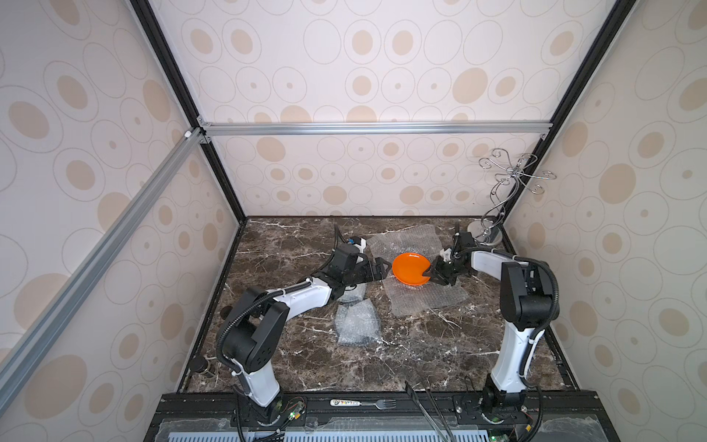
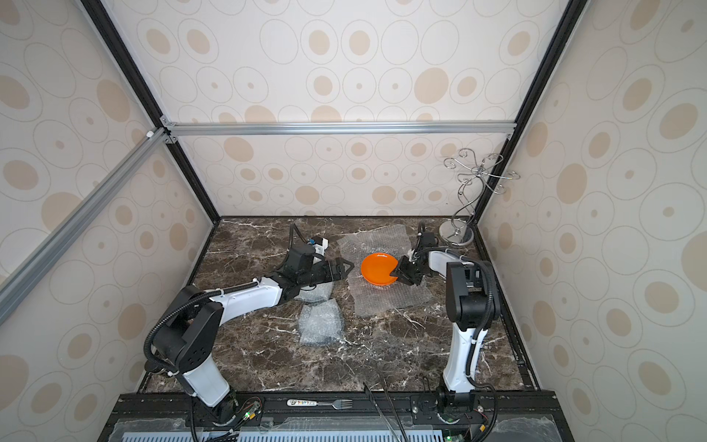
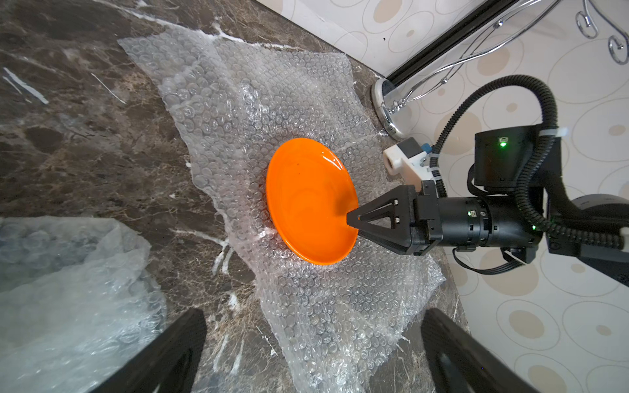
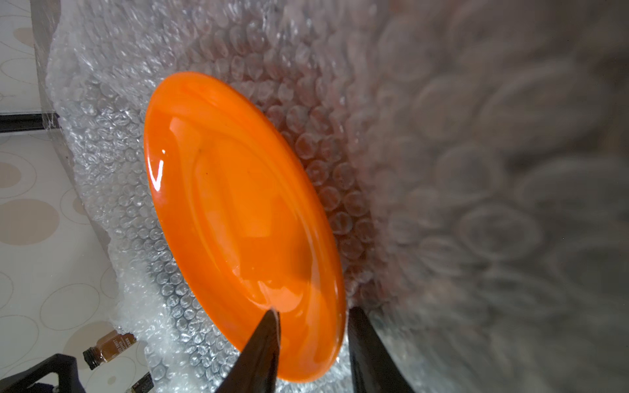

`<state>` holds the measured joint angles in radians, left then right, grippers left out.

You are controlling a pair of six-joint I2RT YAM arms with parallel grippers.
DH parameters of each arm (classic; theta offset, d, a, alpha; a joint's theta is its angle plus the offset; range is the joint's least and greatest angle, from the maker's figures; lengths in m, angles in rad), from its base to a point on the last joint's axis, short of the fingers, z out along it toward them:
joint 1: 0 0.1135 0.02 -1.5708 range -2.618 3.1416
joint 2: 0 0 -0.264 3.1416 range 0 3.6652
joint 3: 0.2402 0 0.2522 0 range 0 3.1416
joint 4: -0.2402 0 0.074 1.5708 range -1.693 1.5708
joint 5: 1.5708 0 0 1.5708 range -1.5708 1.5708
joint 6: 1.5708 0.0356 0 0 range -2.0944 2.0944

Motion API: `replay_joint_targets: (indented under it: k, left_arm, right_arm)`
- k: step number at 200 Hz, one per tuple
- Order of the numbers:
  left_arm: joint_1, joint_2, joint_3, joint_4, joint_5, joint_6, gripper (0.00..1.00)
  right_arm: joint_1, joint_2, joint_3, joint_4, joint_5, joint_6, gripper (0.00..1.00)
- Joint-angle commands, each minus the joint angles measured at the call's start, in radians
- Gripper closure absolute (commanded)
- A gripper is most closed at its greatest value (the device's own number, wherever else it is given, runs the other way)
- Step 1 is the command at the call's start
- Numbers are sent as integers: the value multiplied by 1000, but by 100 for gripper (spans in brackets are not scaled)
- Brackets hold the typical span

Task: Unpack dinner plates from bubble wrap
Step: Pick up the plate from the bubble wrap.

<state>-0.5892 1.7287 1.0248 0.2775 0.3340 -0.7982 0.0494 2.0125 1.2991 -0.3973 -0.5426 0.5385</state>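
1. Greyish wrapped bundles (image 1: pixel 357 323) lie on the marble table (image 1: pixel 275 248) left of centre, one partly under my left arm (image 1: pixel 302 296). I judge they hold plates that wait for their turn.
2. My left gripper (image 1: pixel 380 269) hovers just beside the plate, jaws wide apart and empty, probably ready to press the sheet down.
3. The orange plate (image 1: pixel 410 268) rests bare on its opened bubble wrap sheet (image 1: pixel 421 302), so only the taking away remains.
4. My right gripper (image 1: pixel 428 272) has one finger over the plate's rim and one beneath it, because a shallow plate offers only its edge. Whether it presses firmly, I cannot tell.
5. The chrome wire stand (image 1: pixel 486 237) is in the far right corner, apart from the work.
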Motion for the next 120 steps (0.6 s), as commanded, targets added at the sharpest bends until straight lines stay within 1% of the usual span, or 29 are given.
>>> replay_joint_targets:
  k: [1, 16, 73, 93, 106, 120]
  left_arm:
    - [-2, 9, -1, 25, 3, -15, 0]
    - [-3, 10, -2, 25, 3, -14, 0]
    - [-3, 15, 4, 25, 4, -16, 0]
    - [-4, 17, 6, 23, 5, -16, 0]
    - [-3, 16, 6, 23, 4, -15, 0]
    - [-3, 18, 7, 23, 4, -15, 0]
  right_arm:
    - [-3, 12, -12, 32, 8, 19, 68]
    - [-3, 15, -15, 42, 4, 25, 72]
    - [-3, 34, -28, 75, 16, 43, 74]
    - [-3, 43, -36, 91, 18, 51, 77]
    - [-3, 48, -42, 106, 16, 58, 82]
    - [-3, 44, -53, 120, 19, 66, 91]
